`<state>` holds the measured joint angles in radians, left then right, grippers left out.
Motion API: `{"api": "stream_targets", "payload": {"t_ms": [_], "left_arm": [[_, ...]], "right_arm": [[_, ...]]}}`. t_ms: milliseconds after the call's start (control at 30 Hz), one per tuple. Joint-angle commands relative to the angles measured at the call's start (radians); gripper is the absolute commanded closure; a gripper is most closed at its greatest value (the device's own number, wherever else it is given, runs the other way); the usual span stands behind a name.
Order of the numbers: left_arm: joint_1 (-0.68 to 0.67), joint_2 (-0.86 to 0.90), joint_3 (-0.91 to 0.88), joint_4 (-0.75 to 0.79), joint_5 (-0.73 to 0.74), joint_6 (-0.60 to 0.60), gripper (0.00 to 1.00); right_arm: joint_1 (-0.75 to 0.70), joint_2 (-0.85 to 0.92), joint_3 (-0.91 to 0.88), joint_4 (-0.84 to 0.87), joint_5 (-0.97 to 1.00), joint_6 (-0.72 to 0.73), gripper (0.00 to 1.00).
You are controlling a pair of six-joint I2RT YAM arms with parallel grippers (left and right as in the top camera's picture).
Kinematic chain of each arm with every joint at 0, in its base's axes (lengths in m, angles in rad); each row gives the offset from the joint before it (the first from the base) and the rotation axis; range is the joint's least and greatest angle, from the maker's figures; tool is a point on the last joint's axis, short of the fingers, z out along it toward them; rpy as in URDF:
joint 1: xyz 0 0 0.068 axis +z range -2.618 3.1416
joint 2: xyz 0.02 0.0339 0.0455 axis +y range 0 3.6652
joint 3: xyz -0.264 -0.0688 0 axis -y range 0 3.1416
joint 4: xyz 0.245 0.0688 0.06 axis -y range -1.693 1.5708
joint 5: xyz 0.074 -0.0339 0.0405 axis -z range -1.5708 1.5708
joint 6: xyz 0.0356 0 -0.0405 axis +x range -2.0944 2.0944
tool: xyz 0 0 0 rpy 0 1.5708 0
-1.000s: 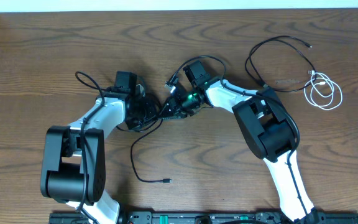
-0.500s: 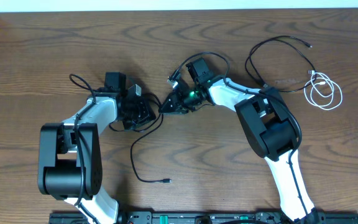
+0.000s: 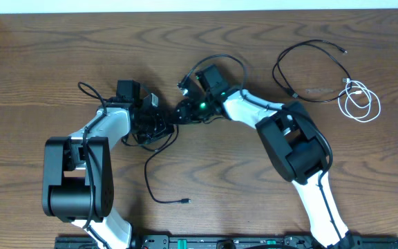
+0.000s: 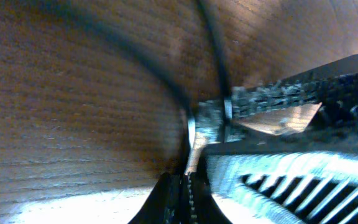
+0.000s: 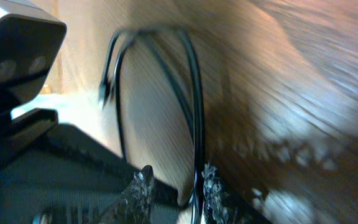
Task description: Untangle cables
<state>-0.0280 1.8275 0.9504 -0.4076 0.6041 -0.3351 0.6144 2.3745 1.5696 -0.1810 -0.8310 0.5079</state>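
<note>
- Treat the step in hand as drawing the long black cable (image 3: 148, 173) out of the knot between the two arms, at mid-table.
- Read the left gripper (image 3: 152, 123) as clenched on that cable; use it as the fixed anchor.
- Read the right gripper (image 3: 184, 111) as narrowly parted, with a strand of the same cable running between its jaws but not seen pinched.
- Close fully on the strand before pulling; otherwise expect slippage.
- Pull low and level, away from the anchor, in short strokes; stop if a loop tightens instead of opening.
- Watch the free plug end (image 3: 186, 201) near the front edge, and avoid dragging it under an arm.
- Leave the second black cable (image 3: 276, 71) and the coiled white cable (image 3: 360, 104) alone; find both at far right, just beside each other and well apart from the knot.
- Expect moderate friction from the brown wood-grain tabletop (image 3: 61, 48).
- Note only a pale strip (image 3: 185, 4) beyond the back edge; cannot tell more of the room.
</note>
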Motion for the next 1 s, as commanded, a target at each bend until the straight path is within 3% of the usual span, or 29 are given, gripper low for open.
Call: {"api": "stream_targets", "payload": {"t_ms": [0,67,167,300,433,567,700,800,967], "left_arm": [[0.003,0.015,-0.008,-0.002,0.016,0.021,0.93],[0.003,0.015,-0.008,-0.003,0.016,0.021,0.92],[0.004,0.012,-0.008,-0.003,0.019,0.021,0.92],[0.027,-0.033,-0.008,-0.008,0.107,0.072,0.93],[0.068,-0.120,-0.008,-0.041,0.103,0.146,0.93],[0.102,-0.195,-0.008,-0.080,-0.068,0.146,0.93],[0.106,-0.200,-0.011,-0.091,-0.232,0.060,0.92],[0.105,-0.182,-0.016,-0.101,-0.320,-0.005,0.92],[0.105,-0.133,-0.017,-0.105,-0.332,-0.027,0.83]], "right_arm": [[0.051,0.083,-0.048,-0.026,0.373,-0.036,0.74],[0.064,0.083,-0.048,-0.022,0.412,-0.042,0.80],[0.067,0.083,-0.047,-0.017,0.414,-0.042,0.98],[0.048,0.074,-0.046,-0.024,0.412,-0.042,0.99],[0.018,0.048,-0.045,-0.052,0.406,-0.042,0.99],[-0.002,-0.010,-0.045,-0.106,0.419,-0.082,0.99],[0.003,-0.063,-0.045,-0.146,0.440,-0.174,0.99],[0.023,-0.074,-0.045,-0.152,0.440,-0.216,0.91],[0.078,-0.072,-0.046,-0.155,0.538,-0.274,0.67]]}}
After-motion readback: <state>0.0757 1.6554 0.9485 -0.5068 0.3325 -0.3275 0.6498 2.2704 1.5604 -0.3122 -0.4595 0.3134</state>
